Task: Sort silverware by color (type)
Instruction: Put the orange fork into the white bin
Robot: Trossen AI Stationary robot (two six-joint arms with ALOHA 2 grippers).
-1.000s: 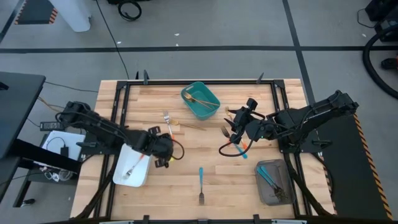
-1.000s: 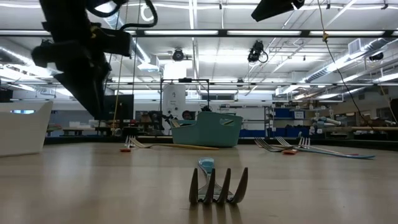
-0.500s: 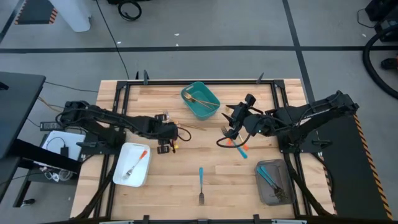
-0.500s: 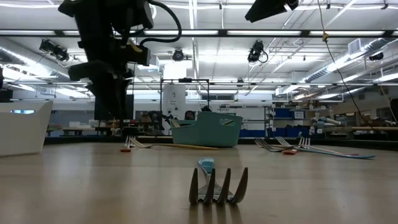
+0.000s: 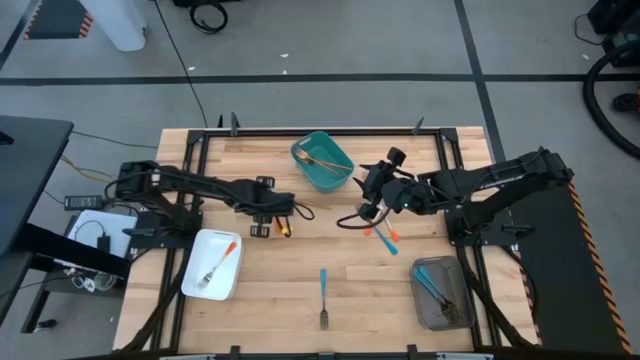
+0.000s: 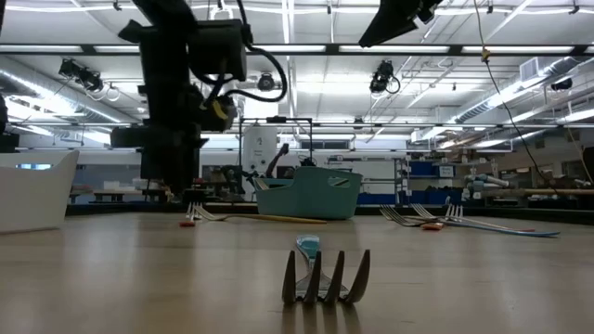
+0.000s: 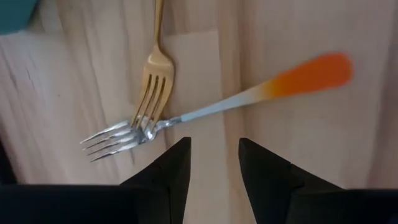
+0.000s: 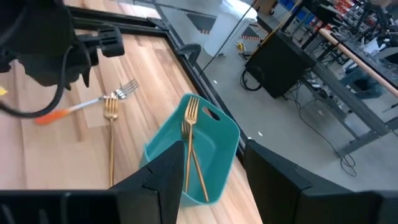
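An orange-handled fork (image 7: 217,106) lies flat on the table, its silver tines crossing the tines of a gold fork (image 7: 155,68). My left gripper (image 7: 214,168) hangs open just above them, pointing steeply down, touching neither; in the high view it (image 5: 268,220) partly hides both. My right gripper (image 8: 214,186) is open and empty, raised at the table's right (image 5: 370,198), facing the teal bin (image 8: 193,155), which holds gold forks (image 8: 189,134). A blue-handled fork (image 5: 323,295) lies near the front edge. An orange and a blue utensil (image 5: 385,238) lie below the right gripper.
A white tray (image 5: 195,280) at the front left holds an orange-handled fork (image 5: 218,265). A grey tray (image 5: 432,310) at the front right holds blue utensils (image 5: 432,285). The teal bin (image 5: 322,160) stands at the far middle. Black frame rails edge the table.
My left gripper has swung from beside the white tray toward the table's far edge and centre, rolling its wrist and sinking a little, and now hangs over the crossed forks. My right gripper has drifted slightly toward the teal bin. No silverware has moved.
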